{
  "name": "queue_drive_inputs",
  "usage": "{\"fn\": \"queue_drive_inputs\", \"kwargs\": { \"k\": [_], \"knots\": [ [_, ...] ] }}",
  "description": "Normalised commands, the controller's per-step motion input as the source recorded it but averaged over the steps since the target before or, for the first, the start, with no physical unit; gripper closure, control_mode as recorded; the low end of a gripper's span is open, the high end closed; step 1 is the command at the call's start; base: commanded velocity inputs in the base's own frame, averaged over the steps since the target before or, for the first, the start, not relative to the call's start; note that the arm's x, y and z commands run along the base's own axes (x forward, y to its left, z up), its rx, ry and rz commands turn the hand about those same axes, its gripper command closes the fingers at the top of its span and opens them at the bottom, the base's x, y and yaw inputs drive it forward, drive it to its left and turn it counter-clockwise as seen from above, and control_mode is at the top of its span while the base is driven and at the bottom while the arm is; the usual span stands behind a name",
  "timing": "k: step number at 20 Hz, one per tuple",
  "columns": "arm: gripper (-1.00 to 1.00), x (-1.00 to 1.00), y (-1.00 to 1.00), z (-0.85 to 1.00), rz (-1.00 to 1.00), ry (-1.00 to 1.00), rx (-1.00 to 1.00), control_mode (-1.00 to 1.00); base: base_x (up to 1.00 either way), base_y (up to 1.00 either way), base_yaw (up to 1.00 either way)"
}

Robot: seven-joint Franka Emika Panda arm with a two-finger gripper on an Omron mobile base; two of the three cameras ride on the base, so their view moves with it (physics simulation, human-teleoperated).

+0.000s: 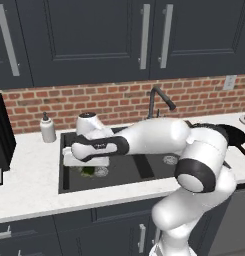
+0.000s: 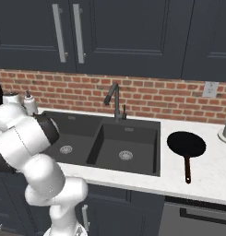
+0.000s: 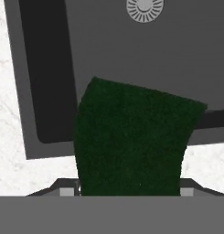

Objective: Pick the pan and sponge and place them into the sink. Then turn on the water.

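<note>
My gripper (image 3: 130,189) is shut on the dark green sponge (image 3: 131,141), which hangs between the fingertips over the left basin of the dark grey sink (image 3: 49,82), with a silver drain (image 3: 144,9) below it. From the left base view, the hand reaches low over that basin, and the sponge (image 1: 88,171) peeks out under it beside the drain (image 1: 101,171). The black pan (image 2: 186,144) lies flat on the counter right of the sink (image 2: 110,138), handle pointing toward the front edge. No stream falls from the dark gooseneck faucet (image 2: 115,101).
A white soap dispenser (image 1: 47,128) stands on the counter left of the sink. A black appliance (image 1: 1,135) sits at the far left. A silver object (image 2: 225,129) stands beyond the pan. Brick wall and dark cabinets rise behind.
</note>
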Motion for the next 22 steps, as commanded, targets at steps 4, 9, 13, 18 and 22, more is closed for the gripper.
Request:
{"fn": "queue_drive_inputs", "kwargs": {
  "k": [4, 9, 13, 18, 22],
  "knots": [
    [1.0, -0.26, -0.92, 0.43, 0.05, 0.0, 0.0, -1.0, 0.0, 0.0, 0.0],
    [1.0, -0.03, -0.85, 0.43, 0.03, 0.0, 0.0, -1.0, 0.0, 0.0, 0.0],
    [1.0, -0.07, -0.84, 0.27, 0.01, 0.0, 0.0, -1.0, 0.0, 0.0, 0.0],
    [1.0, -0.05, -0.7, 0.13, 0.0, 0.01, 0.0, -1.0, 0.0, 0.0, 0.0],
    [1.0, 0.0, -0.54, 0.01, 0.02, 0.02, 0.0, -1.0, 0.0, 0.0, 0.0]
  ]
}}
